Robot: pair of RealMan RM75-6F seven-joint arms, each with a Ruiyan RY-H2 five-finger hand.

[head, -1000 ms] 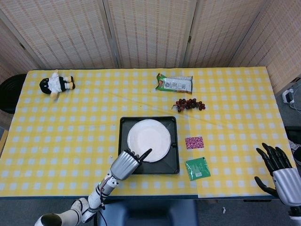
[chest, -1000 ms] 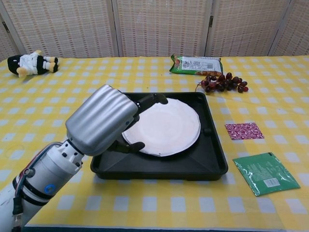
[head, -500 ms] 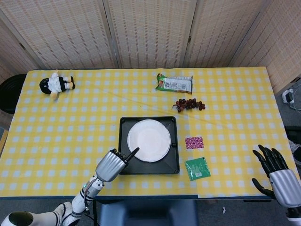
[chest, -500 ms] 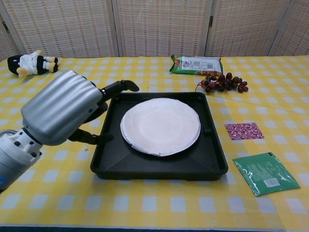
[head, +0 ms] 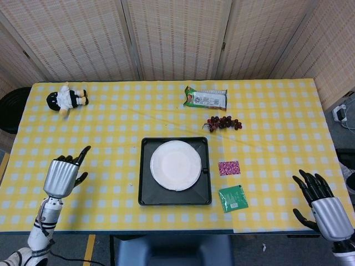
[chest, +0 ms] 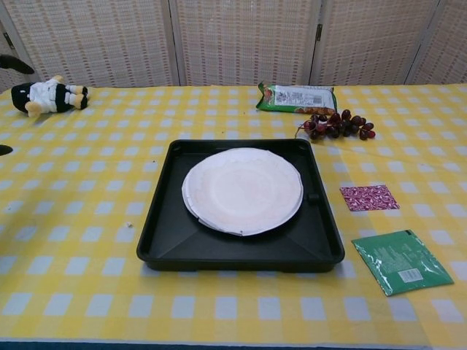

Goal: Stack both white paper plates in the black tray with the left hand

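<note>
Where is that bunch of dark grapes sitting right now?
In the head view the grapes lie on the far right-of-centre part of the table, just in front of the green snack packet and beyond the black tray's far right corner.

Quick count of what's on the table (head: pixel 83 133): one black tray (head: pixel 145 191), and in it a stack of white paper plates (head: pixel 175 164). From the chest view you can see a second rim peeking out on the left edge, so I'd say two plates (chest: pixel 242 189), though they sit so tight it's hard to be sure.

Then: one plush doll (head: pixel 67 100), one green snack bag (head: pixel 206 98), one bunch of dark grapes (head: pixel 223 122), one small pink patterned packet (head: pixel 229 167), one green sachet (head: pixel 233 198).

Two robot hands in the head view: left hand (head: pixel 61 175) and right hand (head: pixel 323 206).
</note>
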